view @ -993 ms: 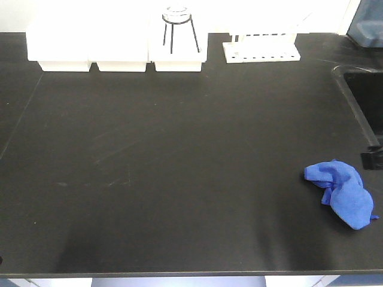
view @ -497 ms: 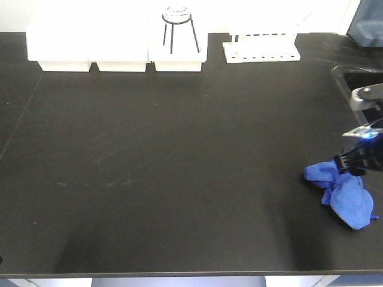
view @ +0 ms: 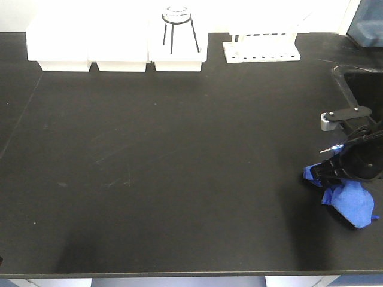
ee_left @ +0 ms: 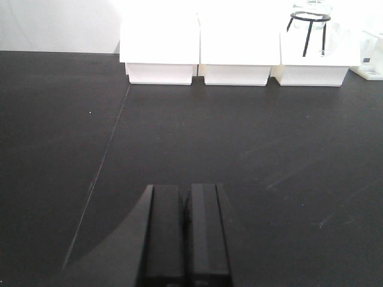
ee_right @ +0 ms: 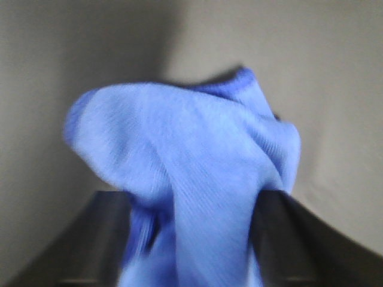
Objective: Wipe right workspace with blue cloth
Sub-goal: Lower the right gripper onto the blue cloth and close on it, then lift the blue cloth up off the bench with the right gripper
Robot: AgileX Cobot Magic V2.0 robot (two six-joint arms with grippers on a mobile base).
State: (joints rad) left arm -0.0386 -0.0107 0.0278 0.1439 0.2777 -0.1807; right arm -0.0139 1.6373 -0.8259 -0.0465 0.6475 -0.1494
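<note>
White trays (view: 88, 49), tripod (view: 178, 21), rack (view: 261, 51) rearward; sink (view: 366, 89) right.

surface: black bench top (view: 179, 149) | back edge: three white trays (view: 121, 51), white rack (view: 261, 52) | front right: blue cloth (view: 353, 203)

**Blue on black, white at the back**

The cloth (view: 352, 203) is bright, plain blue. In the right wrist view it looks paler, almost lilac-blue, with a fine ribbed weave and a darker blue edge. The tabletop (view: 149, 179) is matte black, streaked with faint pale scuffs and one thin seam line. The trays (view: 90, 57) and the rack (view: 261, 52) are white. The tripod (view: 179, 30) has thin black legs. The sink (view: 366, 95) is black. The right end effector (view: 328, 171) is black, with a grey fitting (view: 327, 123). The left end effector (ee_left: 186, 191) is black all over.
</note>
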